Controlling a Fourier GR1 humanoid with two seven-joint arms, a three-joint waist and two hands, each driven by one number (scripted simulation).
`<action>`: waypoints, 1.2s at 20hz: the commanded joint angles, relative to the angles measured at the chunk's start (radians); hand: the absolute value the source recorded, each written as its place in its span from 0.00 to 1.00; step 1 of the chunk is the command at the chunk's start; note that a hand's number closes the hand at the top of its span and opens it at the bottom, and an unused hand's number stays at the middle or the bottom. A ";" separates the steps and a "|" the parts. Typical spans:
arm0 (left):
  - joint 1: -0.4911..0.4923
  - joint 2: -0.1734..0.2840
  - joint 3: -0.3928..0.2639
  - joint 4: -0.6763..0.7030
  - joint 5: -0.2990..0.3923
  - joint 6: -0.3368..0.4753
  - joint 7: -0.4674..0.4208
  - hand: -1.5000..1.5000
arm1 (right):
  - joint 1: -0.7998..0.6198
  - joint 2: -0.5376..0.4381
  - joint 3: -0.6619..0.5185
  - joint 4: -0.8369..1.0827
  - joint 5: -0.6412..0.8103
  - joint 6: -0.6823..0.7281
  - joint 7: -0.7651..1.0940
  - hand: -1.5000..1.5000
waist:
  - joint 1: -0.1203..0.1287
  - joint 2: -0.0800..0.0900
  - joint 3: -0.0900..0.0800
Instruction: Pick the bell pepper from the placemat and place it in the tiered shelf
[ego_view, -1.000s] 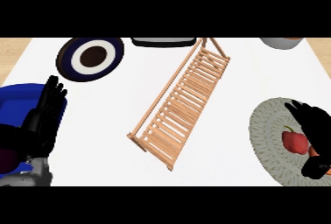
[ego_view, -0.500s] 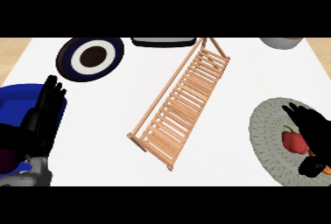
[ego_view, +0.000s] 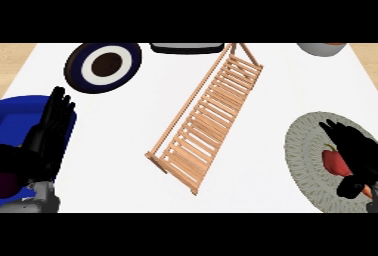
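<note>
A red bell pepper (ego_view: 334, 161) lies on the round grey placemat (ego_view: 306, 165) at the right edge. My right hand (ego_view: 356, 155) is over the placemat with its fingers and thumb open beside the pepper, hiding its right side. The wooden slatted tiered shelf (ego_view: 210, 115) runs diagonally across the middle of the white counter. At the left edge my left hand (ego_view: 50, 125) rests open, fingers up, over a blue plate.
A blue plate (ego_view: 22, 120) sits at the left under the left hand. A dark blue and white plate (ego_view: 103, 66) stands at the back left. A dark tray (ego_view: 187, 47) and a grey bowl (ego_view: 322, 48) lie along the back edge.
The right hand has moved a little left over the pepper. The left hand has not moved.
</note>
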 joint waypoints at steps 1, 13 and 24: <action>0.006 -0.013 -0.003 -0.032 0.005 -0.011 0.033 0.50 | -0.065 0.065 0.028 0.161 0.066 -0.029 -0.020 0.00 | 0.006 0.001 0.000; -0.029 -0.023 0.010 0.031 -0.030 -0.001 0.013 0.50 | -0.024 0.050 0.208 0.009 0.135 -0.081 -0.318 1.00 | 0.001 -0.001 0.000; 0.016 -0.034 0.008 -0.017 -0.021 0.000 0.025 0.50 | 0.126 0.009 0.374 -0.352 -0.035 0.116 -0.617 1.00 | -0.017 -0.007 -0.002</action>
